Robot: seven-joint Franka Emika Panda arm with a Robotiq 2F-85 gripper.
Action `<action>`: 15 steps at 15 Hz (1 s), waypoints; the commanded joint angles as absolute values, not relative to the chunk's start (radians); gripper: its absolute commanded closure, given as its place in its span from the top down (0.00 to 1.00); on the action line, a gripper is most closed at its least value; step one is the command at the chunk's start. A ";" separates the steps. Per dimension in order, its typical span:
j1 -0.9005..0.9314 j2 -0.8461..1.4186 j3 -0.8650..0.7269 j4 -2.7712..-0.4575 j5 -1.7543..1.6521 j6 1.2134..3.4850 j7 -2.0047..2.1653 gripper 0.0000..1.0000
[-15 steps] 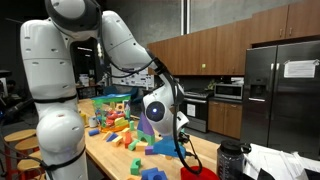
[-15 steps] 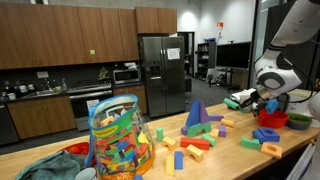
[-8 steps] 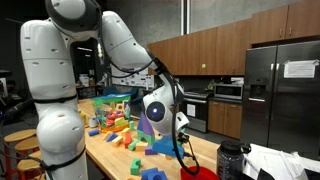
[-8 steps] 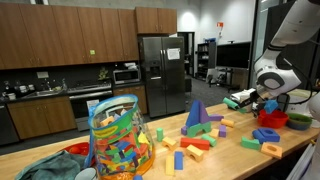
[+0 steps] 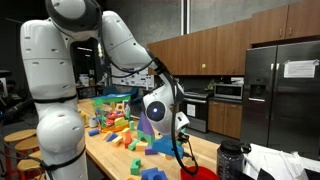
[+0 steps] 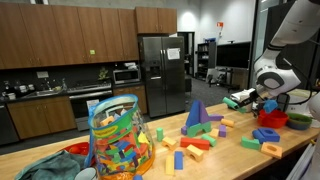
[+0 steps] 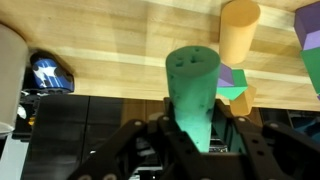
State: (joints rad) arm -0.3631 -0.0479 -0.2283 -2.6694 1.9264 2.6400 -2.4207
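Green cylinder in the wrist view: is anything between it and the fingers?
Nothing visible. The fingers sit against both sides of the green cylinder. The yellow cylinder and purple block lie beyond it on the wooden table.

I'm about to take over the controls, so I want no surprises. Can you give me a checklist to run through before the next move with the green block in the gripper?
1. Grip: the green cylinder block sits between the fingers of the gripper, which press on both sides. Ok.
2. Lift: the block is held off the wooden table. Ok.
3. Neighbours: the yellow cylinder and the purple block lie apart from the held block. Ok.
4. Depth of grip: the block's upper end is hidden between the fingers. Cannot tell.
5. Red bowl: it sits close to the gripper in an exterior view, but whether it lies straight under the block is unclear. Cannot tell.
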 commanded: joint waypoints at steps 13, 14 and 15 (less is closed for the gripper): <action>-0.338 -0.071 -0.247 -2.691 1.856 2.626 -2.431 0.16; -0.337 -0.077 -0.247 -2.699 1.834 2.622 -2.438 0.16; -0.338 -0.085 -0.250 -2.710 1.805 2.612 -2.447 0.16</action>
State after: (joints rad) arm -0.3522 -0.0459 -0.2283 -2.6763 1.8661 2.6317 -2.4250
